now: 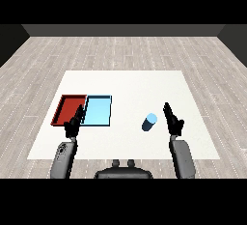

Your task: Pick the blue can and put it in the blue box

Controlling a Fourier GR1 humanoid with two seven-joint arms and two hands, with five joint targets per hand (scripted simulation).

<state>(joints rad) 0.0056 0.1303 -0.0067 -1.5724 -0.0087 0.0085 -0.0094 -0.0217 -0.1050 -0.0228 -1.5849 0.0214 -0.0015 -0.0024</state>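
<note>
From my seat I look down over the white table [130, 81], which stands on a grey plank floor [120, 50]. The blue can [149, 122] is on the table surface, to the right of the middle, and it appears tilted, with its pale blue top face turned up and away from me. It is free — no hand touches it. My right hand [172, 120] is just beside the can, on its right side, with a small gap of bare table between them; its fingers are straight and point forward, so the hand is open and holds nothing. The grey right forearm [182, 157] comes in from the lower right corner. On the left part of the table the two trays lie side by side and touch along one edge: the red tray [62, 107] on the outside, the light blue tray [109, 110] nearer the middle. The can is well apart from the light blue tray, and bare table lies between them. My left hand [73, 124] is over the near edge of the trays, about where they meet — its fingers are also stretched out and relaxed, with nothing in them. I cannot tell if this hand touches a tray or is above it.
</note>
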